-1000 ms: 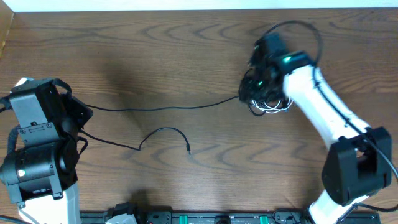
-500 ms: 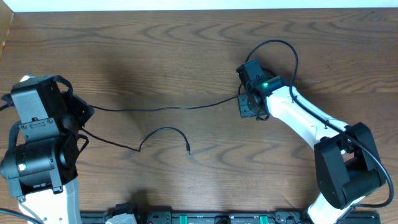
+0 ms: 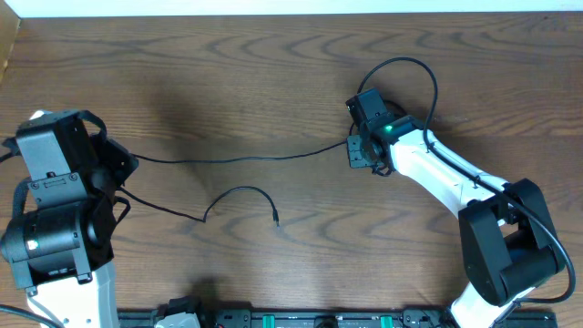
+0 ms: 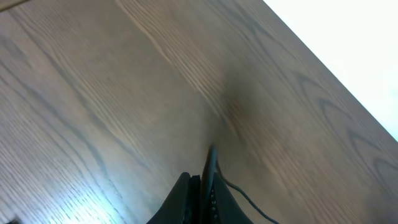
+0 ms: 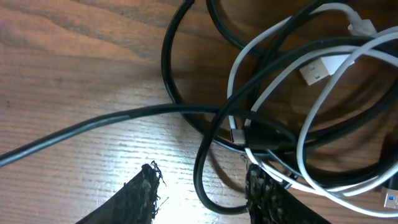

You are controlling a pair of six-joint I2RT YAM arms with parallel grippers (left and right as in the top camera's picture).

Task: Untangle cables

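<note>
My left gripper [image 3: 121, 170] is shut partway along a long thin black cable [image 3: 237, 158] that runs right across the table to the tangle. In the left wrist view the shut gripper [image 4: 205, 182] pinches that cable [image 4: 244, 199]. My right gripper [image 3: 361, 153] is open and sits over the tangle, hiding it from overhead. In the right wrist view the gripper [image 5: 202, 186] straddles a black cable loop [image 5: 200, 163], with looped black cords and a white cable [image 5: 267, 81] with a USB plug [image 5: 317, 70] just beyond. The held cable's free tail arcs near the left arm.
The held cable's free plug end [image 3: 276, 219] lies on the bare wood at table centre. The right arm's own thick black cable [image 3: 412, 66] loops above its wrist. The table's far edge [image 3: 273, 13] runs along the top.
The right arm swung left and came down over the tangle, which showed overhead a second ago and is now covered. In the last half second it barely shifted. The left arm has not moved.
</note>
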